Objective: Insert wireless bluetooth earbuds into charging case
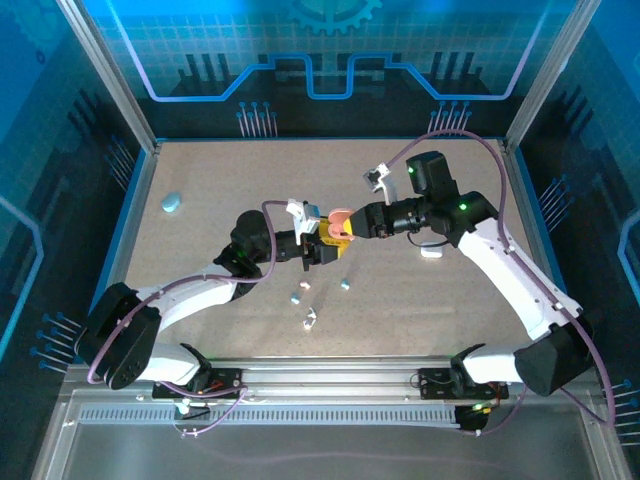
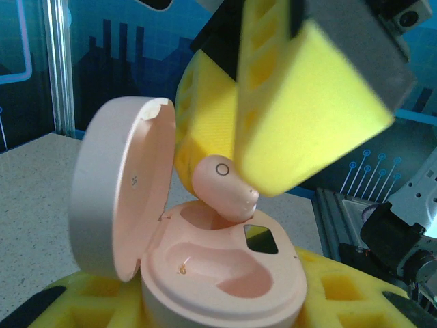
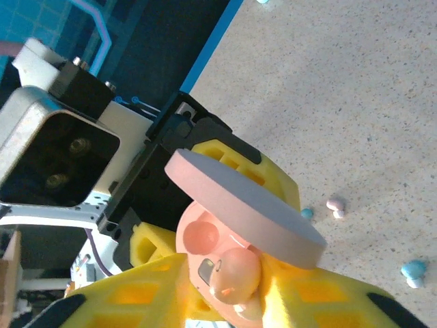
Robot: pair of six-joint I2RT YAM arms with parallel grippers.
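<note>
My left end effector (image 1: 325, 250) is clamped around the base of the pink charging case (image 2: 225, 277), holding it over the middle of the surface (image 1: 220, 170) with its lid (image 2: 119, 184) swung open and upright. The right end effector (image 1: 347, 236) is partly open, with a pink earbud (image 2: 224, 183) between its yellow pads. The earbud is glossy and rounded, with a small ring mark on its side. Its long axis slants, lower end dipping into the case's rear well — whether it touches bottom, I can't quite tell.

Top view: bright, even overhead light, faint arm shadows on tabletop (image 1: 200, 240). L wrist: yellow finger pad (image 2: 314, 116) upper right blurred, pink case (image 2: 225, 287) sharp. R wrist: small glare on pink earbud (image 3: 235, 273), lid underside shaded, bkgd crisp.
</note>
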